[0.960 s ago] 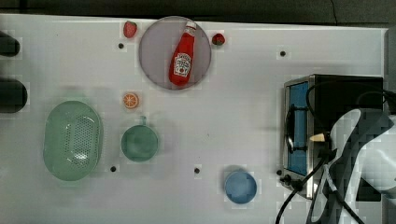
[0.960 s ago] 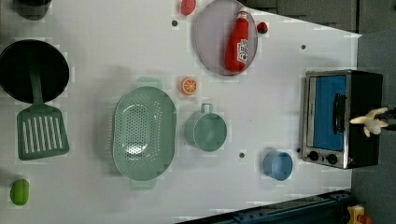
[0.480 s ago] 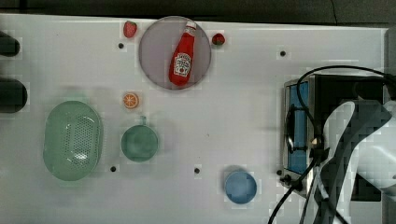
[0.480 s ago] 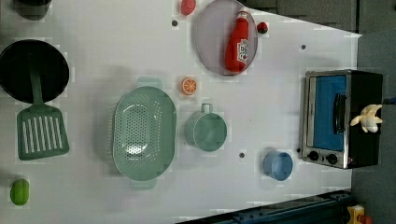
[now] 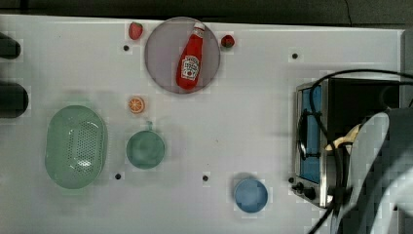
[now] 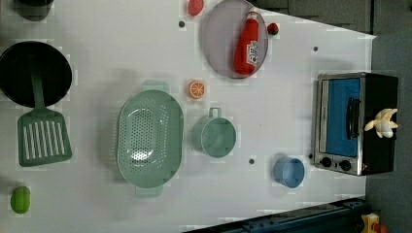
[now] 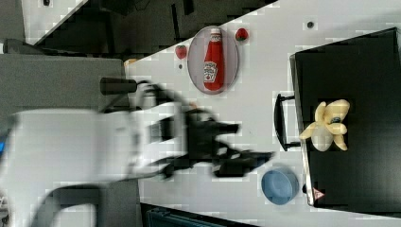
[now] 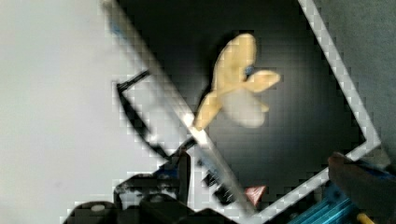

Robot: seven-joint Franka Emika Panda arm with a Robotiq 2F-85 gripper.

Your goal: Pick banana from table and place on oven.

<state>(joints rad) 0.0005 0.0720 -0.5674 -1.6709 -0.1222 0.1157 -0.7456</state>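
The pale yellow banana (image 6: 384, 124) lies on the black top of the oven (image 6: 381, 92), near the front edge above the door handle. In the right view the banana (image 7: 328, 125) rests free on the oven (image 7: 359, 71), and my gripper (image 7: 250, 142) hovers blurred over the white table (image 7: 265, 80), apart from the fruit, its dark jaws spread with nothing between them. The wrist view looks down on the banana (image 8: 238, 88), with one dark finger (image 8: 183, 165) at the frame's edge. In the top view my white arm (image 5: 380, 161) covers part of the oven (image 5: 353, 97).
A ketchup bottle (image 5: 190, 58) lies on a grey plate (image 5: 163, 53). An orange slice (image 5: 136, 105), a green cup (image 5: 145, 149), a green colander (image 5: 75, 146) and a blue bowl (image 5: 251, 195) sit on the table. A black pan (image 6: 34, 73) and a spatula (image 6: 42, 141) are at the left view's left.
The jaws have opened and let go of the banana, which now rests alone on the oven top. The arm has drawn back from it.
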